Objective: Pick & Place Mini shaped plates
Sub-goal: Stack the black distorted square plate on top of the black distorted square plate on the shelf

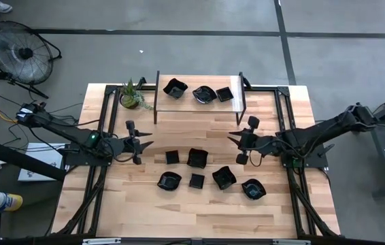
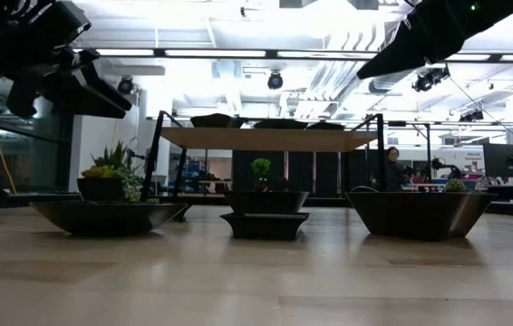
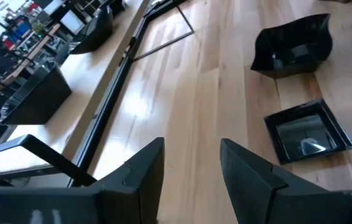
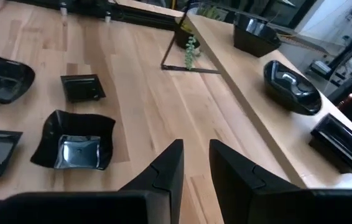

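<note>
Several mini shaped plates, glossy and black, rest on their bases at the middle of the wooden table point(image 1: 145, 204), among them a square one point(image 1: 172, 157) and a wavy-rimmed one point(image 1: 197, 158). Three more plates point(image 1: 203, 94) stand on a raised shelf point(image 1: 199, 103) at the far side. My left gripper point(image 1: 146, 141) hovers open left of the group, with the nearest plates point(image 3: 306, 130) off to one side of its fingers. My right gripper point(image 1: 233, 139) hovers behind the right part of the group; a narrow empty gap shows between its fingers point(image 4: 196, 149), and a wavy plate point(image 4: 70, 142) lies beside them.
A small green potted plant point(image 1: 132, 95) stands at the far left by the shelf's leg. Black frame rails point(image 1: 104, 136) run along both sides of the table. Bare wood lies near the front edge point(image 1: 192, 218). A fan point(image 1: 19, 51) stands off the table.
</note>
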